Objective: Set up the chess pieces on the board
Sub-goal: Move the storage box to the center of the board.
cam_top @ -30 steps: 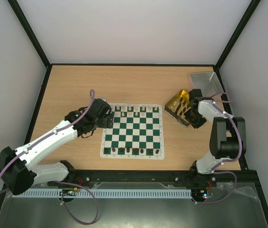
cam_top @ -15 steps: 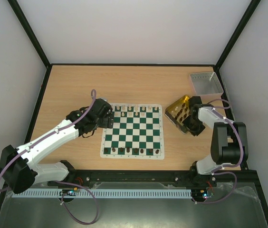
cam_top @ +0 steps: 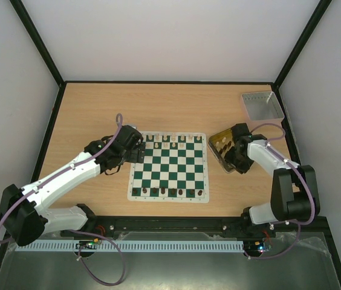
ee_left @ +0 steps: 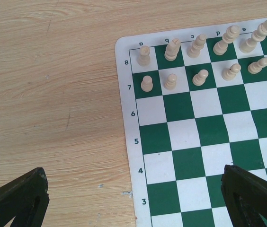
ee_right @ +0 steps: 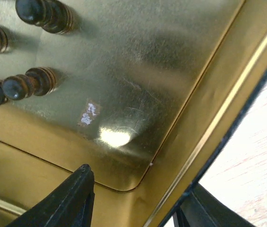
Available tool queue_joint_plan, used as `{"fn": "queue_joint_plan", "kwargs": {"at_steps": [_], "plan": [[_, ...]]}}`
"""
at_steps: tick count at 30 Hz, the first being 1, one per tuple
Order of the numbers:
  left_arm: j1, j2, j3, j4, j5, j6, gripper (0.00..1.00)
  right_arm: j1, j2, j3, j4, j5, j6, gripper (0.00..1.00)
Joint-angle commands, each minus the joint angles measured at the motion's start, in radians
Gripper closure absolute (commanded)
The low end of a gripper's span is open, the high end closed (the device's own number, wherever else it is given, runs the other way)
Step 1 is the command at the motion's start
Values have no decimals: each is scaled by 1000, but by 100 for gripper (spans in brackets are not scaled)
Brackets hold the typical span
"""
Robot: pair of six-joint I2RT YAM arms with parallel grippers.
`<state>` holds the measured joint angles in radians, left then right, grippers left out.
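Our right tool [ee_right: 138,191] has its two black, wedge-shaped fingers on either side of one wall of the yellow tray [ee_right: 138,71], one inside and one outside. They are parted and do not clamp the wall. The tray is metal, glossy and faintly scratched, with rounded corners and a raised rim. Several dark chess pieces [ee_right: 29,84], ribbed and knob-headed, appear to lie on their sides on its floor. The tray sits just off the right edge of the board [cam_top: 169,163], and a grey rectangular tray [cam_top: 262,106] rests at the tabletop's far right corner.

Our left tool [ee_left: 133,201] hangs released, fingers spread wide and holding nothing, above the board's left edge. The board is a thin flat mat of dark green and white checks with a white border, near the middle of the pale wood-grain tabletop [ee_left: 53,94], somewhat toward its near edge. Pale chess pieces [ee_left: 171,81], smooth and cream, stand in two rows along its far edge. More dark ones [cam_top: 164,192] line its near edge.

A second ago the yellow tray was at a different angle and farther from the board. Now it looks turned and nearer the board. The left arm and the board's pieces are unchanged.
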<state>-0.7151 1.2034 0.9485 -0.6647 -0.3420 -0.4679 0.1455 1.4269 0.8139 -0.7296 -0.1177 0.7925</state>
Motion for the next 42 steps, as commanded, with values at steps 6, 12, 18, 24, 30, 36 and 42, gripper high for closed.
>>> {"fn": "queue_joint_plan", "kwargs": {"at_steps": [6,12,18,24,30,36,42], "plan": [[-4,2,2,-2,-17,2,1,64,-15,-41,-40,-28,1,56],[-4,-1,1,-1,-18,2,1,88,-39,-50,-48,-54,19,55],[-3,-2,-1,3,-17,3,1,120,-67,-51,-73,-70,33,55],[-3,-5,-4,4,-21,3,1,135,-96,-67,-105,-67,13,55],[-3,-5,-3,3,-21,3,1,167,-107,-102,-101,-84,7,55],[-3,-2,-1,2,-18,5,1,220,-97,-99,-85,-98,30,55],[-3,-1,-4,1,-17,5,1,229,-77,-61,-107,-46,39,55]]}}
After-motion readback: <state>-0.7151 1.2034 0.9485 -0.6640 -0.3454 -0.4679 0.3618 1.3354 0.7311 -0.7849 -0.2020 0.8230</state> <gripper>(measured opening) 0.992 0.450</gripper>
